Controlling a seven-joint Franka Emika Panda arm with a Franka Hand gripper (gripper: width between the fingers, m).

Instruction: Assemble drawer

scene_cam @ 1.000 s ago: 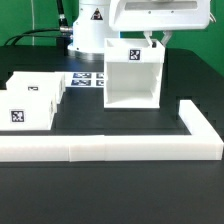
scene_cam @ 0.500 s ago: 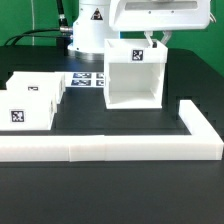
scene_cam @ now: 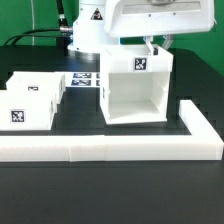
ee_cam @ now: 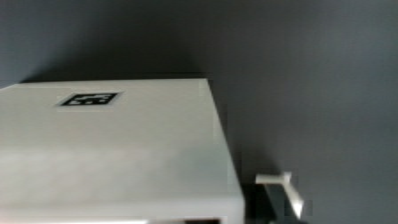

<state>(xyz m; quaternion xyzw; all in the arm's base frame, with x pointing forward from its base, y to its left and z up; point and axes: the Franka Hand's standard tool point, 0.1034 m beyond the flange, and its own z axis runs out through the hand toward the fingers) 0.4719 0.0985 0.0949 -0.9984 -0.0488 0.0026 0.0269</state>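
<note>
The drawer's large white housing [scene_cam: 135, 88] stands upright on the black table with its open side facing the exterior view. A square tag sits on its top. My gripper [scene_cam: 153, 44] is at the housing's top rear corner, on the exterior view's right. In the wrist view the tagged top [ee_cam: 107, 150] fills much of the picture. One fingertip [ee_cam: 270, 181] shows just off its side edge; the other is hidden, but the jaws are nearly shut. The two smaller trays [scene_cam: 30, 100] sit at the exterior view's left.
The long low white L-shaped border bar [scene_cam: 110, 149] runs along the front and turns back at the exterior view's right, close to the housing. The marker board [scene_cam: 86, 79] lies behind, between the trays and the housing. The robot base [scene_cam: 92, 30] stands at the back.
The housing has slid toward the front and slightly to the exterior view's right, closer to the border bar's corner. The gripper moved with it. The trays have not moved.
</note>
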